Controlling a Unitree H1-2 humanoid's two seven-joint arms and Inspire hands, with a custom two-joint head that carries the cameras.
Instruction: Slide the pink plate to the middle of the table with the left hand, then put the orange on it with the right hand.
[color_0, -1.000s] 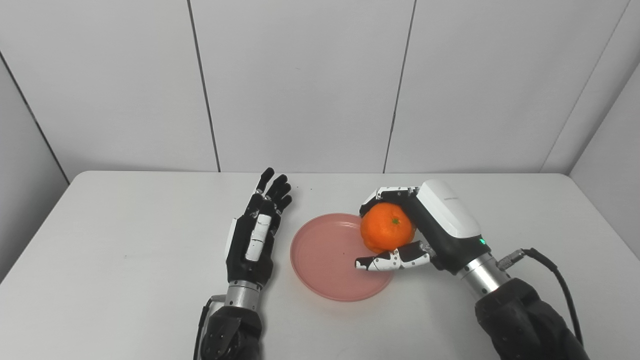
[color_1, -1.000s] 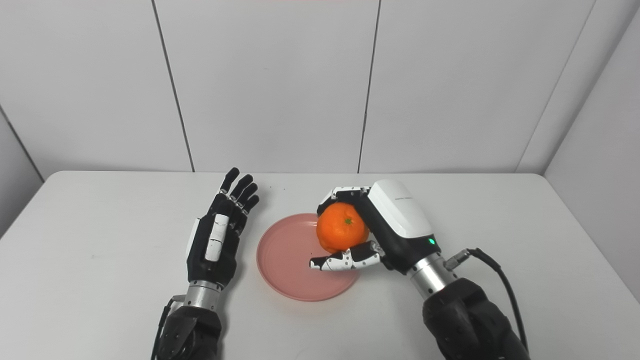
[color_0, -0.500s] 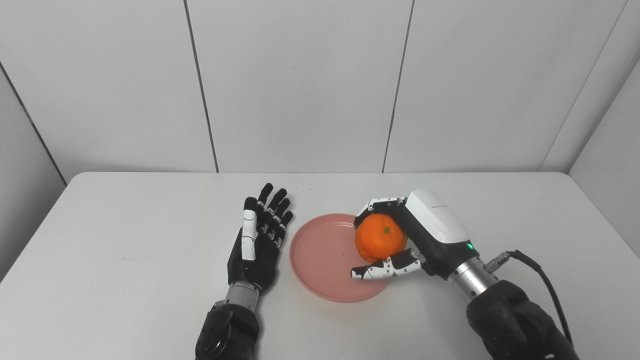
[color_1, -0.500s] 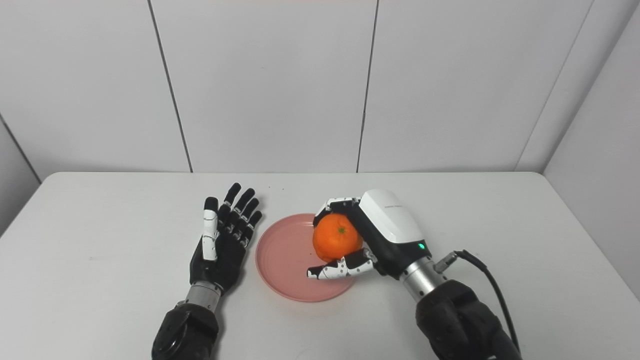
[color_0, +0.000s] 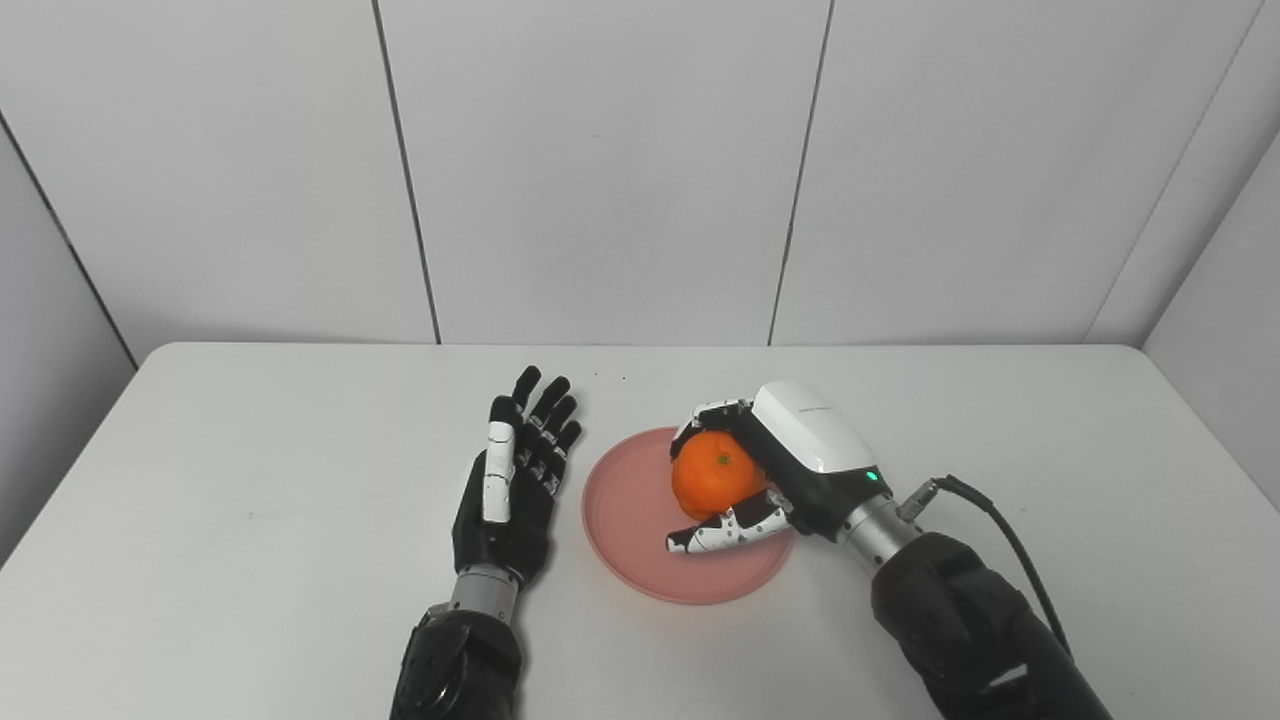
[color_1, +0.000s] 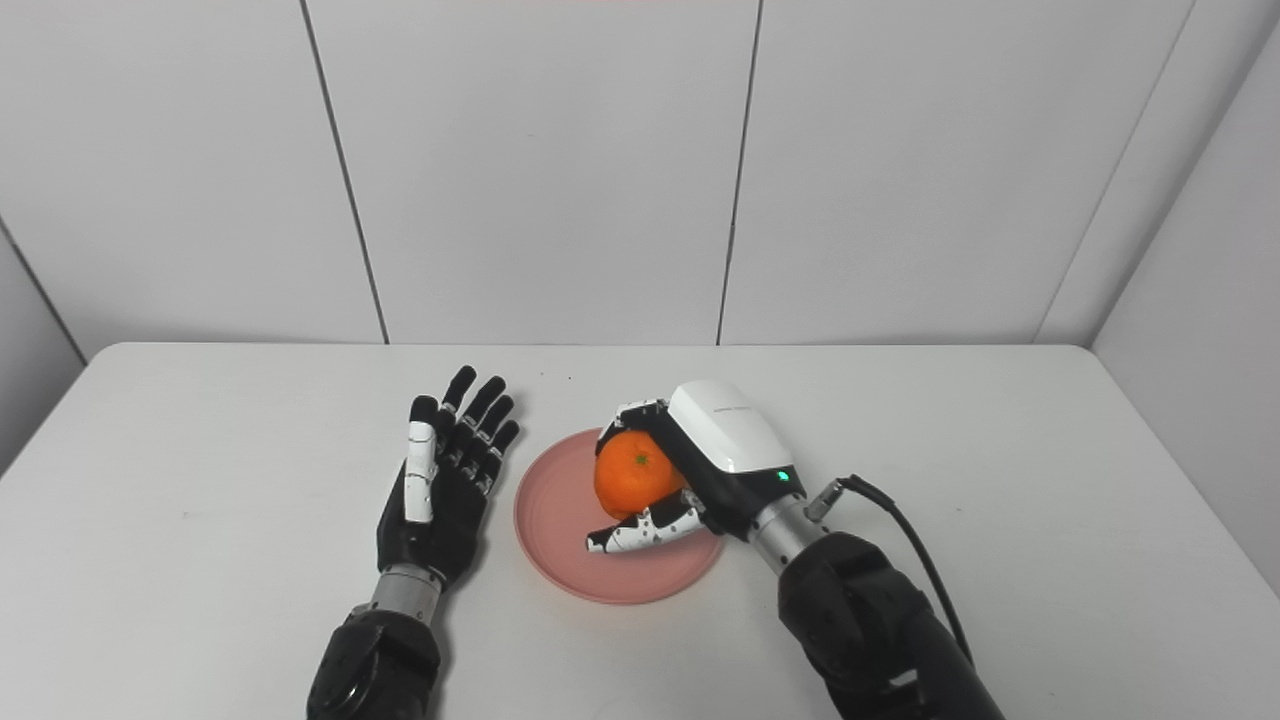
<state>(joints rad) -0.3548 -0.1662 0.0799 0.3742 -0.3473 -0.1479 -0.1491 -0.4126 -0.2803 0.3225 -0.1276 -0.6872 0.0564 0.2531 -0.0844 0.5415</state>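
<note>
Fingers of the right hand are wrapping the orange over the plate. Left hand is thumb up, open and empty on the counter just beside the plate. Neither view is showing whether orange and plate are touching.

White table, matte, rounded far corners, a few small dark specks near the middle of the far side. Behind it a wall of pale grey panels split by thin dark vertical seams; angled side panels close in at left and right.
</note>
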